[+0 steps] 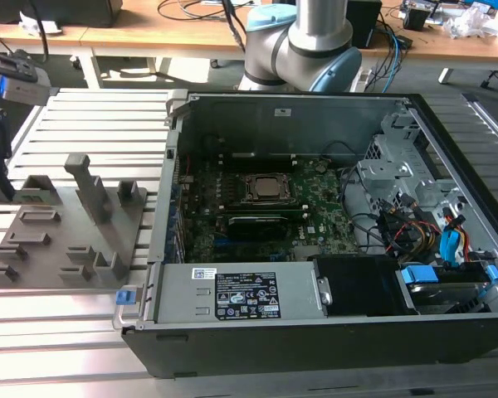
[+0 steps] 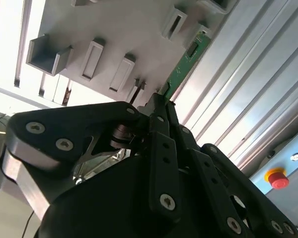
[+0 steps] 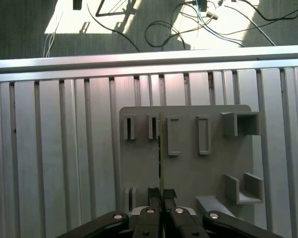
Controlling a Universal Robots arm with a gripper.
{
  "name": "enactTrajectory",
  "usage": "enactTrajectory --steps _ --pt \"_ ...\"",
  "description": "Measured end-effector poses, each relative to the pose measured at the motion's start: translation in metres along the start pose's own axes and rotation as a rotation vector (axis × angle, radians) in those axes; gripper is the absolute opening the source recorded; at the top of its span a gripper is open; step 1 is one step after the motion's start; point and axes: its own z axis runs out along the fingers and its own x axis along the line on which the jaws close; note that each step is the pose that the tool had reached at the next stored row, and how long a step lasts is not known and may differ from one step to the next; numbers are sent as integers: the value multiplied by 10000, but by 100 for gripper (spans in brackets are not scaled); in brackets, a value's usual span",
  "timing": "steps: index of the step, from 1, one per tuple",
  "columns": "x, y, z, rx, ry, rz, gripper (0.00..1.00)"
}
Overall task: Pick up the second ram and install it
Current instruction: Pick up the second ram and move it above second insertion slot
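Between the black fingertips [image 3: 154, 196] of the gripper [image 3: 162, 194] sits the second ram [image 3: 160, 153]. The jaws are drawn together until only the thin board separates them, so the gripper is clamped on one end of the stick. In the first wrist view the ram is seen edge-on, as a narrow yellow-green line running straight out ahead of the fingers. In the second wrist view its flat green face [image 2: 186, 64] shows, with a small dark chip near the far end, and the gripper [image 2: 160, 101] pinches the near end.

Directly beyond the gripper lies a grey holder plate [image 3: 188, 173] with several upright rectangular slots and box-shaped pockets. The held ram reaches out over this plate, lined up between two of the slots. Whether its far end touches the plate cannot be told. Beneath the plate and on both sides of the gripper stretches the slatted aluminium table [image 3: 49, 148]. Off to one side of the fingers in the second wrist view is a red push button [image 2: 278, 178].

In the exterior view the open computer case [image 1: 315, 323] with its green motherboard [image 1: 319, 224] stands just beside the holder plate.
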Motion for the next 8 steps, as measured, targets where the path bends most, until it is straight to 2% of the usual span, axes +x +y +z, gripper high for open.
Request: enactTrajectory --steps 8 --pt "-2 10 -282 -1 0 1 14"
